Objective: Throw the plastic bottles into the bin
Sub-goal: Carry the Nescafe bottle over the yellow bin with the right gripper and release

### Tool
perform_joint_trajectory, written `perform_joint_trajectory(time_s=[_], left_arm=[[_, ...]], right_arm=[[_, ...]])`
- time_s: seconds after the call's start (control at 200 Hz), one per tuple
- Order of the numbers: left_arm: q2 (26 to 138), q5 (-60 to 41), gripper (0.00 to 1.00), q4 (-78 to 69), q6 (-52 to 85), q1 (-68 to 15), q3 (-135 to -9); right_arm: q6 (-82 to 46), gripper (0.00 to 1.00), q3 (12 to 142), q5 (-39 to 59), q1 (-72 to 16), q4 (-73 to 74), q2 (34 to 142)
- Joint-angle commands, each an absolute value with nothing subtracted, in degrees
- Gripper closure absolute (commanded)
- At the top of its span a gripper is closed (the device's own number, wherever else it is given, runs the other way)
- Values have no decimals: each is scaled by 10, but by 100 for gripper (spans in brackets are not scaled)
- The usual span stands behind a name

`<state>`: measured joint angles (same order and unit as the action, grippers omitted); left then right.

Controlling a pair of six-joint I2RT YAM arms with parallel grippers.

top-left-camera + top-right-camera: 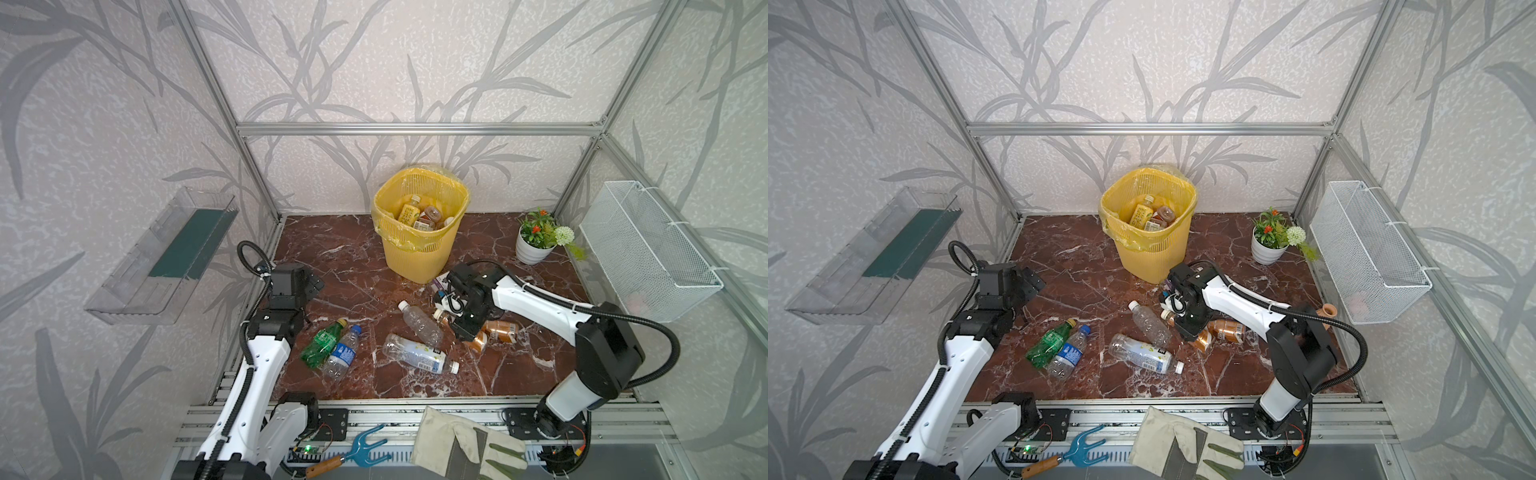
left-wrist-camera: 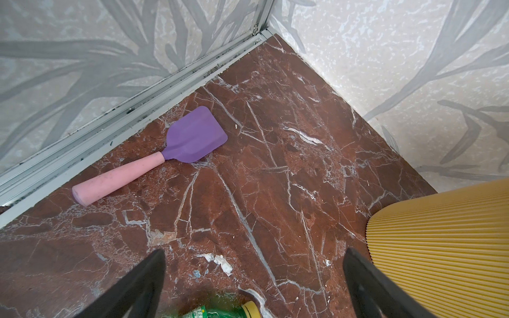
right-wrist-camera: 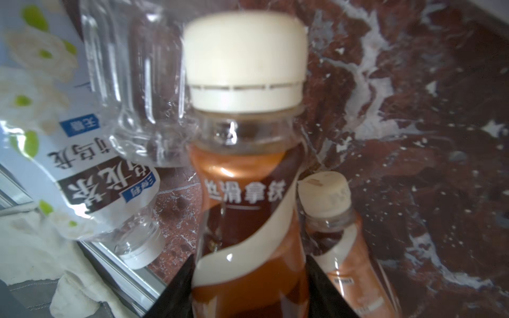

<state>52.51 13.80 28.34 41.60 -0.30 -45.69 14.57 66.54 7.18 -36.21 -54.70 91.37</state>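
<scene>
Bottle in hand: brown bottle, cream cap, copper-brown label with a cream swirl and white characters; it looks undented.
Where it is: low over the surface, in front of the bin and a little to its right. I cannot tell whether it is lifted clear.
My right tool: closed on that bottle's body, one finger on each side, cap pointing away from the wrist.
Neighbours: second brown bottle just beside it; white-labelled clear bottle and bare clear bottle close on its other side.
Done: a few bottles already lie in the bin, a yellow-labelled bottle uppermost.
Left: the one I hold and its neighbours, plus the green bottle and blue-labelled bottle, touching each other nearer my left arm. I judge less than half is done.
My left tool: wide open and empty, hanging above the surface with the green bottle's neck below it.
Outlying: purple spatula by the left wall, flower pot, white wire basket; none of them is mine to bin.
</scene>
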Motion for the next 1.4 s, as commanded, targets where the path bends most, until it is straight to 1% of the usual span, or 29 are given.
perform_joint_trajectory(time_s=[0.0,0.23,0.36,0.445,0.61,0.765,0.835,1.0,1.135,1.2,1.24,1.32,1.375,1.395], left_arm=[[515,143,1,293,416,0,-453],[514,139,1,296,410,0,-454],[508,149,1,299,408,1,-452],[509,146,1,298,404,0,-452],[518,140,1,306,402,0,-458],[520,148,1,321,398,0,-467],[518,149,1,322,395,0,-465],[511,150,1,326,394,0,-461],[509,144,1,322,395,0,-459],[511,136,1,318,394,0,-460],[515,128,1,315,391,1,-461],[527,130,1,325,392,0,-470],[536,140,1,344,393,0,-479],[539,145,1,349,390,0,-482]], right_arm=[[137,49,673,87,-335,-554,859],[111,47,654,136,-253,-496,735],[71,47,614,188,-196,-410,660],[39,47,598,245,-150,-362,619],[-28,47,575,315,-85,-275,579],[-130,46,552,361,-52,-128,571],[-186,46,549,376,-41,-52,581],[-315,46,554,364,-31,126,620],[-401,46,601,357,-32,215,682],[-423,49,662,360,-41,224,736],[-428,49,709,357,-56,212,779],[-419,40,845,370,-97,164,878],[-413,37,937,399,-116,120,941],[-409,35,960,405,-119,101,955]])
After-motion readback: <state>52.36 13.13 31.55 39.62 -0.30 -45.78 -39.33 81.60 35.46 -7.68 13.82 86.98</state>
